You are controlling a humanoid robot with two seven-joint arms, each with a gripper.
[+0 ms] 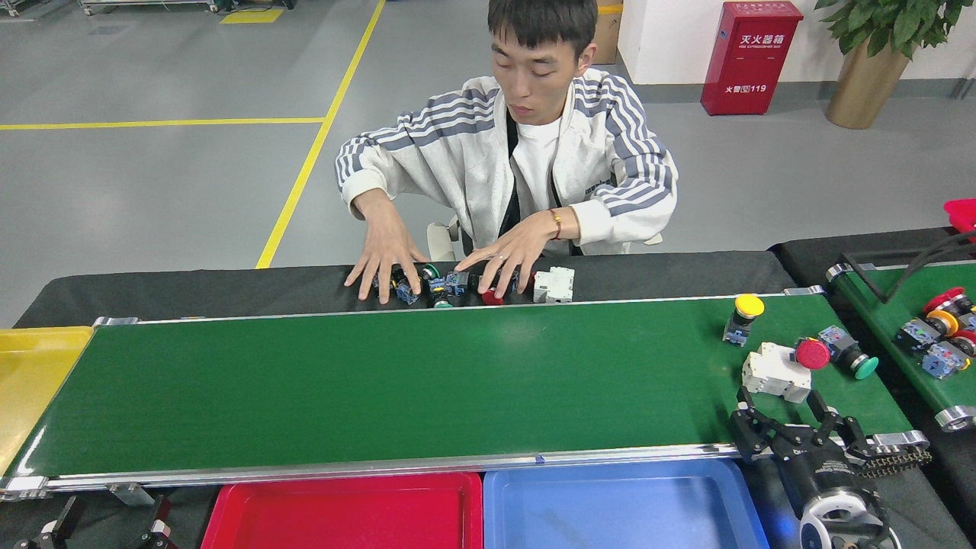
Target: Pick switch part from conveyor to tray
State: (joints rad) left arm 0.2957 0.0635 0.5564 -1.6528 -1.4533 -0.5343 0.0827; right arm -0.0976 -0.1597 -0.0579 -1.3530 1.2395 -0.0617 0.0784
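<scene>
The conveyor point(427, 381) runs across the head view, and its switch parts sit at the right end. They are a yellow-capped button point(743, 316), a white block point(776, 372), a red mushroom button point(813, 354) and a green-capped button point(855, 361). My right gripper point(782, 415) stands open over the belt's near rail, just in front of the white block and apart from it, with nothing between its fingers. Only two spread fingertips of my left gripper point(103, 524) show, at the bottom left below the belt. A red tray point(343, 488) and a blue tray point(621, 480) lie in front of the belt.
A yellow tray point(30, 381) sits at the belt's left end. A seated person rests both hands point(385, 255) on a pile of switch parts point(457, 284) on the black table behind the belt. A narrower green belt point(926, 366) at right carries several parts.
</scene>
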